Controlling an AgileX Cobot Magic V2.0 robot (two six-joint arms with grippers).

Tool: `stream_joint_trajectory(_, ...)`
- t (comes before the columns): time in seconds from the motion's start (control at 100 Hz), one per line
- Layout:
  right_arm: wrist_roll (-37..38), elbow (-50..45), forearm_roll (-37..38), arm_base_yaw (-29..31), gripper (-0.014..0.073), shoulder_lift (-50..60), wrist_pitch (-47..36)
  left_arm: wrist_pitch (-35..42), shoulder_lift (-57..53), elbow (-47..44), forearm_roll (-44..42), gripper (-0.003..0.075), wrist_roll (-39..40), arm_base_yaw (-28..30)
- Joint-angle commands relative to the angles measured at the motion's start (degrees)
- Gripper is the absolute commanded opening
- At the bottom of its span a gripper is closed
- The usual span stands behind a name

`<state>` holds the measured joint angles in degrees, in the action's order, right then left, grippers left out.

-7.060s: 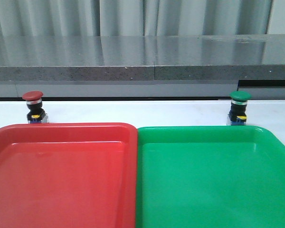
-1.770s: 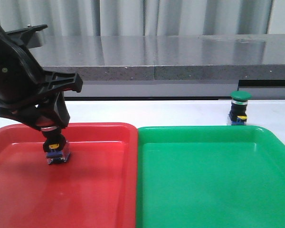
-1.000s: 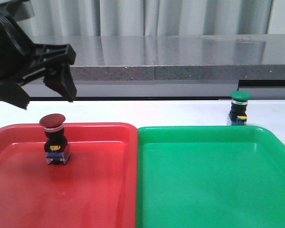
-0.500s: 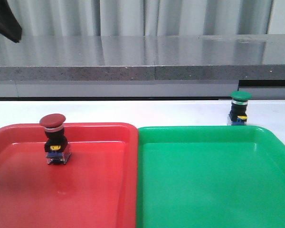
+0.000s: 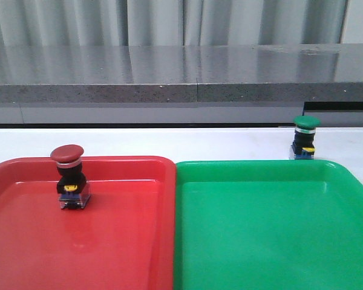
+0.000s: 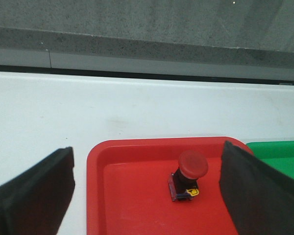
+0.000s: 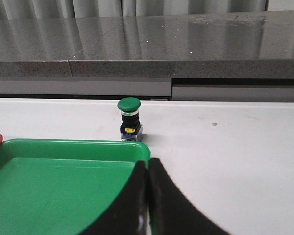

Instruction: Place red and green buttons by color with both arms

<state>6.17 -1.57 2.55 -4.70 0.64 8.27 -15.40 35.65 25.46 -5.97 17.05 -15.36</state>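
Red is settled: the red button [image 5: 68, 177] stands upright inside the red tray [image 5: 139, 241], toward that tray's far left part, cap up and base flat on the tray floor. In the left wrist view the left fingers [image 6: 32, 191] are spread wide apart and empty, with the button between and beyond them, apart from both.

What remains, by my judgement, is the green button [image 5: 304, 138]. It stands upright on the white tabletop [image 5: 199, 144], just beyond the far right edge of the green tray [image 5: 266, 229], outside it and not touching its rim as far as the front view shows. Its long axis runs vertically, from bluish base to green cap.

The right arm is plainly the nearer one. In the right wrist view the right fingers [image 7: 147, 196] are pressed together with nothing between them, above the near part of the green tray, and the green button [image 7: 129, 120] lies ahead of them past the tray's far rim, slightly to one side of their line. Neither arm shows in the front view.

The coming move likely calls for the right fingers to part, travel forward over the tray rim, and close on the button's black body from the sides below the cap.
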Motion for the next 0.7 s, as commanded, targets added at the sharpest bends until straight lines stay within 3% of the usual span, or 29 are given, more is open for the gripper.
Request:
stream_joint_trajectory(0.0,-0.7,0.8,0.1,0.4,-0.0111,1.2,-4.6,0.7,-5.1,0.4,-2.2,0.0579,0.4,0.1)
stream_joint_trajectory(0.21,-0.7,0.8,0.1,0.4,-0.0111,1.2,-4.6,-8.4,-12.3,0.3,-6.1,0.0552,0.2,0.1)
stream_joint_trajectory(0.39,-0.7,0.8,0.1,0.4,-0.0111,1.2,-4.6,-11.3,-13.6,0.3,-7.1,0.0454,0.2,0.1)
stream_joint_trajectory(0.53,-0.7,0.8,0.1,0.4,-0.0111,1.2,-4.6,-10.9,-13.6,0.3,-7.1,0.0301,0.2,0.1)
stream_joint_trajectory(0.69,-0.7,0.8,0.1,0.4,-0.0111,1.2,-4.6,-10.9,-13.6,0.3,-7.1,0.0031,0.2,0.1)
